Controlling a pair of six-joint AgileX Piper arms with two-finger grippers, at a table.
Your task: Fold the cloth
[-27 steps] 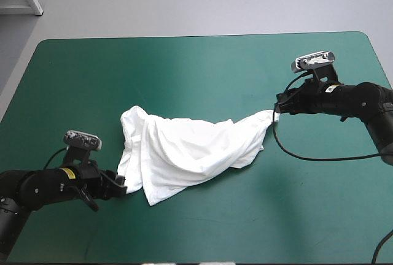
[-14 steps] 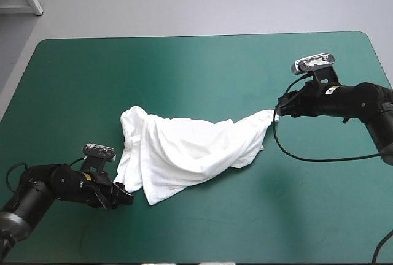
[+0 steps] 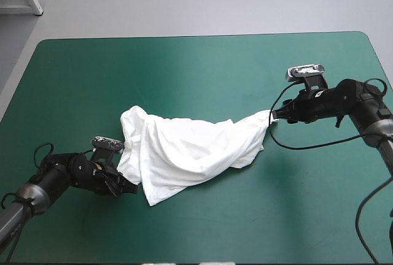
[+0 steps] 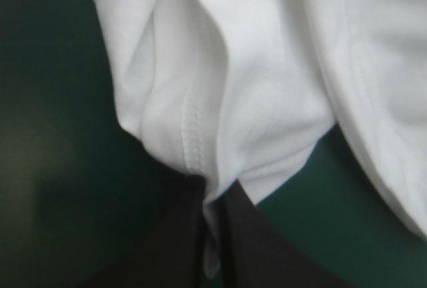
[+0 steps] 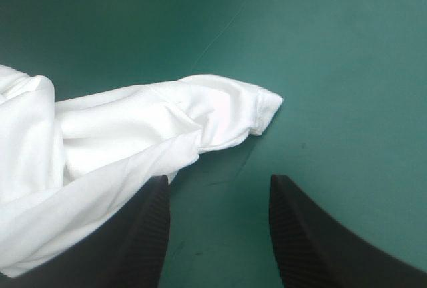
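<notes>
Fingers (image 4: 175, 251) of the left gripper (image 4: 212, 198), black and pressed all but together, pinch a fold of the white T-shirt (image 4: 267, 68) between their tips. A double-stitched hem (image 4: 192, 135) runs down the cloth straight into the pinch. Seen from above, the T-shirt (image 3: 190, 151) lies as a crumpled, loosely stretched heap on the table (image 3: 184, 62), about midway between the left and right edges and slightly nearer the near edge than the far one. Its bulk is bunched toward the left, where ridges and folds pile up. From there it narrows into a long tapering tip that points toward the right edge. The cloth seems to rest on the teal-green cover (image 5: 333, 48) along its length; whether the pinched corner is lifted off the cover I cannot tell. The left gripper (image 3: 126, 186) sits low at the heap's near-left corner, its arm coming in from the table's near-left corner. At the other end the right gripper (image 5: 219, 185) has its fingers (image 5: 150, 235) spread wide apart and holds nothing. The rounded tip of the T-shirt (image 5: 200, 111) lies on the cover just ahead of the gap between them, and more cloth lies well below one finger. From above, the right gripper (image 3: 276, 116) is just beside that tip, on the side toward the table's right edge
</notes>
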